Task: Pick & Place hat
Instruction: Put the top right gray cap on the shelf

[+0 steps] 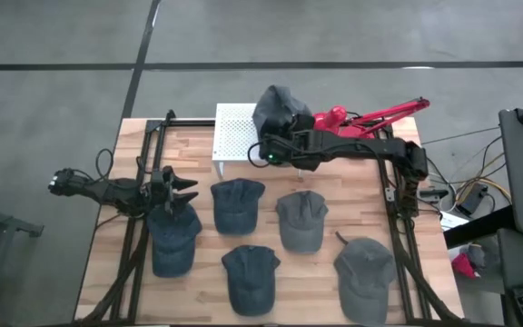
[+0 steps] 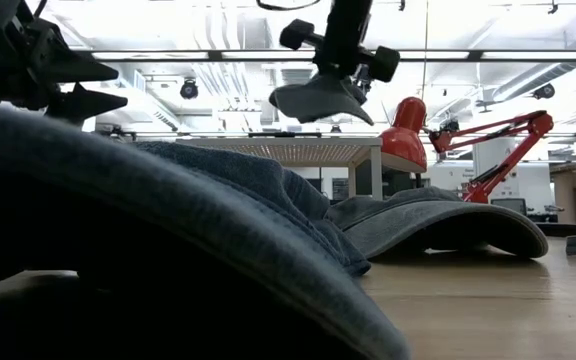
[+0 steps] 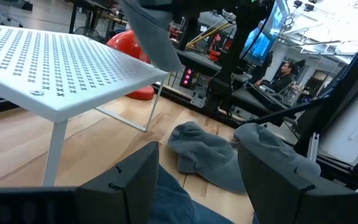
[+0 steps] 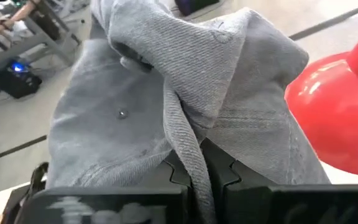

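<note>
In the high view my right gripper [image 1: 268,148] is shut on a grey hat [image 1: 280,109]. It holds the hat in the air over the right end of the white perforated stand [image 1: 234,134] at the table's far edge. The low view shows this grey hat [image 2: 323,98] hanging above the white stand [image 2: 298,150]. My left gripper [image 1: 182,189] is open and hovers over a blue hat [image 1: 172,238] on the table's left. Its fingers stand wide apart in the left wrist view [image 3: 197,180] and touch nothing. My right gripper pinches a fold of the grey hat's cloth [image 4: 188,146] between its two fingers, and the rest of the hat bunches up in front of them. The arm reaches in from the table's right. The hat is lifted clear above the white stand, its brim [image 2: 353,112] sloping downward.
Other hats lie on the wood table: a blue hat [image 1: 236,204], a grey hat [image 1: 300,220], a second blue hat [image 1: 250,277] and a second grey hat [image 1: 364,272]. A red desk lamp [image 1: 357,116] stands by the far right edge, next to the held hat.
</note>
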Motion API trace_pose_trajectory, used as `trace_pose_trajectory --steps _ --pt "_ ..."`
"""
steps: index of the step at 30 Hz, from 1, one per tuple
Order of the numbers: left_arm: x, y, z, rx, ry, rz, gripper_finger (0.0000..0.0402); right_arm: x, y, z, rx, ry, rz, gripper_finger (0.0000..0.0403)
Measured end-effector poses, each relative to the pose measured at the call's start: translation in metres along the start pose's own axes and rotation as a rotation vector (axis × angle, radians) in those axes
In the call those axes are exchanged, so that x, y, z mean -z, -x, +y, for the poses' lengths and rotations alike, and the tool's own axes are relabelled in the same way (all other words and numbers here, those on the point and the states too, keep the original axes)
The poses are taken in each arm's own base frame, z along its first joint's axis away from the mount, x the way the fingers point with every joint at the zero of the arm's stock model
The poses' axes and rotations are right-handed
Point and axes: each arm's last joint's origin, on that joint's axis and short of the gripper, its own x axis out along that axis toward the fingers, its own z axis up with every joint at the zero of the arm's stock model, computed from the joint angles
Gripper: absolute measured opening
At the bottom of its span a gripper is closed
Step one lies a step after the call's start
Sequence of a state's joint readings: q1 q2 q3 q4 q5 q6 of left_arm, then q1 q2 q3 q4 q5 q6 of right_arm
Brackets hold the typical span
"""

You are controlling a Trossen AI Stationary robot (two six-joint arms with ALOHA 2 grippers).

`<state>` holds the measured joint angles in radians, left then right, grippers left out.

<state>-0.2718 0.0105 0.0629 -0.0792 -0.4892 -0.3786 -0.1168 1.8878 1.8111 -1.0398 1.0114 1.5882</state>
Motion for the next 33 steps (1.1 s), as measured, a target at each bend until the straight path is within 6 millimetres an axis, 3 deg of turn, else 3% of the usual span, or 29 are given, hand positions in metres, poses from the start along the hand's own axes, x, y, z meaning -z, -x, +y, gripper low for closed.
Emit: trace_pose_trajectory --steps 18,33 --pt "0.0 0.0 0.0 -0.004 0.001 -0.004 0.0223 -0.026 -0.041 -0.003 0.079 -0.065 0.043 0.0008" --pt "0.0 0.0 0.0 -0.005 0.001 -0.005 0.0223 -0.014 -0.051 -0.007 0.072 -0.09 0.079 0.0008"
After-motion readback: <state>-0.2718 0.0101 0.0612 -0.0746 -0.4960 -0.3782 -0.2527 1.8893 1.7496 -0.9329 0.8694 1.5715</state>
